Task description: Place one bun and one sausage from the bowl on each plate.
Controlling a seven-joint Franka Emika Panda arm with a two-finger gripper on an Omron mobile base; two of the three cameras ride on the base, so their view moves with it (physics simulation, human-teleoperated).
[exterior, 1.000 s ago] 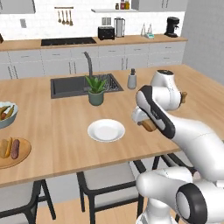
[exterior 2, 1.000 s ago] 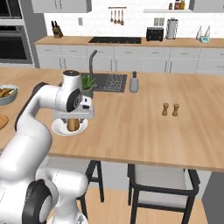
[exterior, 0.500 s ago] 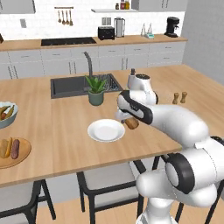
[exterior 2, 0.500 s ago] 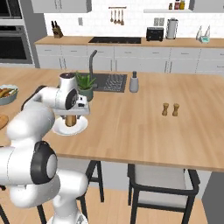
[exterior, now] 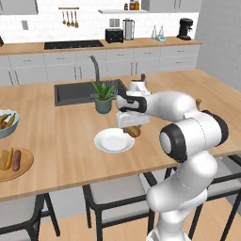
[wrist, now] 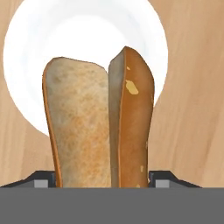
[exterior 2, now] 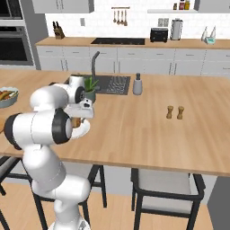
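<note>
My gripper (exterior: 132, 126) is shut on a golden-orange bun (exterior: 134, 131) and holds it just above the right rim of the glossy white plate (exterior: 113, 141). In the hand view the bun (wrist: 100, 127) lies lengthwise between the two fingertips (wrist: 43, 179), with the white plate (wrist: 87, 30) under and beyond it. From the right base view the gripper (exterior 2: 79, 117) and bun (exterior 2: 77, 122) hang at the plate's (exterior 2: 84, 130) edge. At the far left, the tan wooden plate (exterior: 21, 168) carries a bun (exterior: 6, 158) and a sausage (exterior: 16, 160). The dark bowl is out of view.
A pale fruit bowl (exterior: 13, 123) with bananas sits at the left counter edge. Behind the white plate stand a potted plant (exterior: 103, 96) and the sink (exterior: 75, 92). Salt and pepper shakers (exterior 2: 174, 112) and a soap dispenser (exterior 2: 138, 84) stand to the right. Stools (exterior: 110, 193) line the front edge.
The arm has swung left along the counter with the bun in its grip, from right of the white plate to over the plate's right rim. The grip stays the same.
</note>
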